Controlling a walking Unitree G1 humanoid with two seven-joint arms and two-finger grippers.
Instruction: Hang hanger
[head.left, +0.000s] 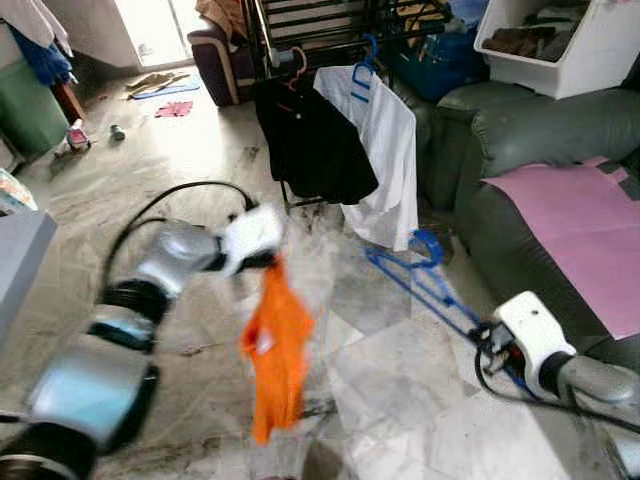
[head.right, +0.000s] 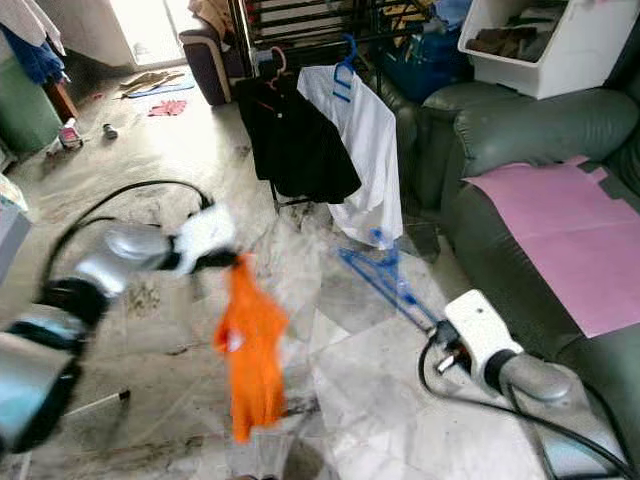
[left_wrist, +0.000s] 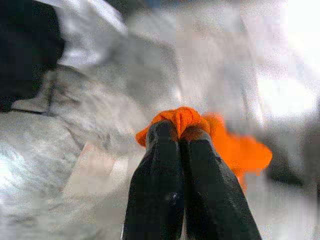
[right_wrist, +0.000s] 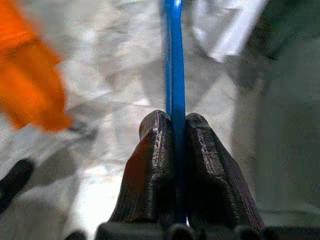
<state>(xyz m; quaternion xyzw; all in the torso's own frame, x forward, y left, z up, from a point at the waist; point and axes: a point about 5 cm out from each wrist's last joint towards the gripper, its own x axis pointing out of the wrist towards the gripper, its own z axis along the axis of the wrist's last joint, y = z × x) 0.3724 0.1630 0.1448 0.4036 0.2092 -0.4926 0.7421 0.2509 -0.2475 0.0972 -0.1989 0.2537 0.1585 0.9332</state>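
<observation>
The right claw (right_wrist: 172, 122), low near the sofa (head.left: 540, 130), is clamped on a blue hanger (head.left: 420, 270) slanting toward the rack. The left claw (left_wrist: 179, 131), its arm reaching forward, pinches an orange garment (head.left: 275, 345) dangling above the floor (head.left: 400, 390).

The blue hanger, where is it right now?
The blue hanger is pinched in the right gripper, slanting over the floor below the white shirt, beside the green sofa.

Pale marble floor (head.left: 400, 400), scattered clothes (head.left: 174, 108) lying far off.
</observation>
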